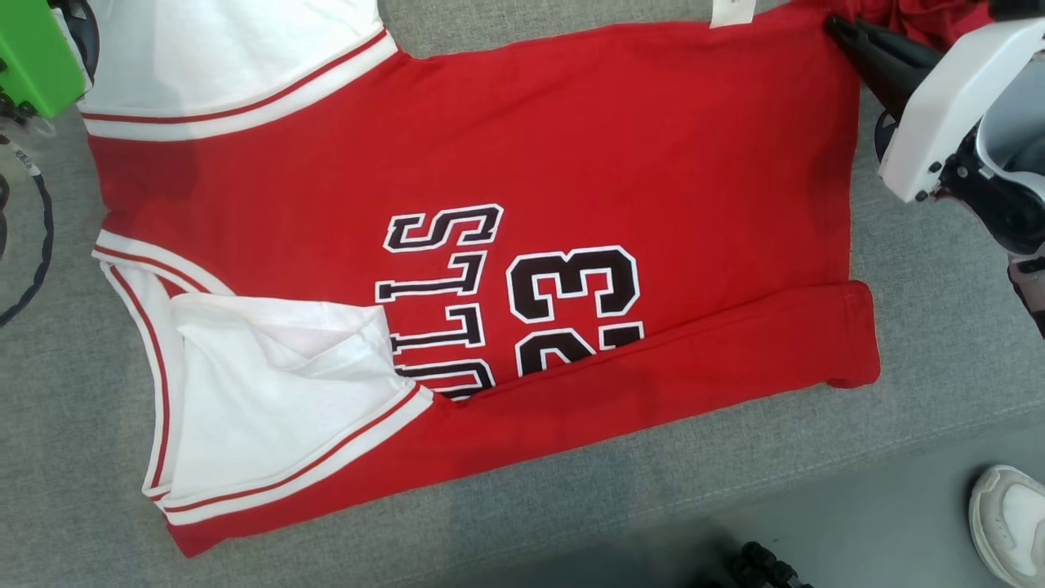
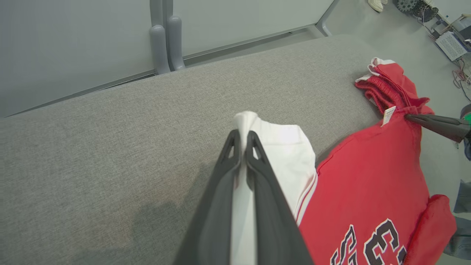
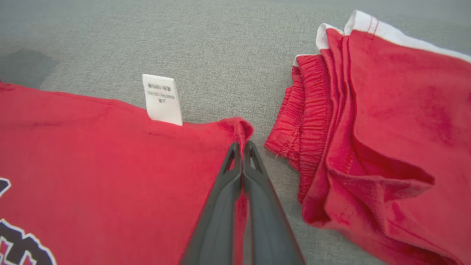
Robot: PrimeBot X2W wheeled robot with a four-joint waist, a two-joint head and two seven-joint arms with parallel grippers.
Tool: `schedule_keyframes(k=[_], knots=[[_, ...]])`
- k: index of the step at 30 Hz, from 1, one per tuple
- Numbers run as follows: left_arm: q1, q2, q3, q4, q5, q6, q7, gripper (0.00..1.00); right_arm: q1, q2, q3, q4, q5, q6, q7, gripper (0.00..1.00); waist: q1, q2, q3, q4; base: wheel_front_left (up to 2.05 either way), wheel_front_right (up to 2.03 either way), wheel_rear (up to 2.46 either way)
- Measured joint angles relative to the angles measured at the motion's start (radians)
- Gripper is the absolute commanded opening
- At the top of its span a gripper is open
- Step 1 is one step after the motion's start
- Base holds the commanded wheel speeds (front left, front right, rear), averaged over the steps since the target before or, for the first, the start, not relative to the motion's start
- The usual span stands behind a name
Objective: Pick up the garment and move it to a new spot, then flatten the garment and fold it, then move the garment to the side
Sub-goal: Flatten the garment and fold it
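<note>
1 jersey (image 1: 490, 163) lay flat on grey cushion (image 1: 939, 327), near edge folded up | L gripper (image 2: 243, 134) pinched 1 white sleeve (image 2: 283, 147) | R gripper (image 3: 241, 145) pinched red hem corner nr 1 tag (image 3: 162, 97) | 1 shorts (image 3: 386, 110) just beside | 1 shoe (image 1: 1008, 518) on floor

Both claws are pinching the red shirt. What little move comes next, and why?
Probably lift both together and carry the far edge toward the near one. The left gripper is shut on the white sleeve, the right gripper on the red hem corner by the label, and the near edge of the jersey is folded over.
</note>
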Motion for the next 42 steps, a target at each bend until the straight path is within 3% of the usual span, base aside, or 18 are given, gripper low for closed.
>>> schedule_keyframes(k=[15,32,42], knots=[[0.093,0.007,0.015,-0.088,-0.036,0.0,-0.007,0.0,0.078,-0.026,0.0,-0.042,0.005,0.0,0.0,0.0,0.0,0.0,-0.04,0.018,0.0,0.0,0.0],[0.329,0.035,0.038,-0.274,-0.089,0.002,-0.03,0.0,0.239,-0.097,-0.015,-0.094,0.021,0.0,-0.009,0.0,-0.0001,0.0,-0.111,0.043,0.0,0.0,0.0],[0.449,0.026,0.046,-0.41,-0.116,0.038,-0.04,0.0,0.285,-0.129,-0.025,-0.147,0.022,-0.001,-0.009,0.0,0.0,0.0,-0.124,0.081,0.0,0.0,0.0]])
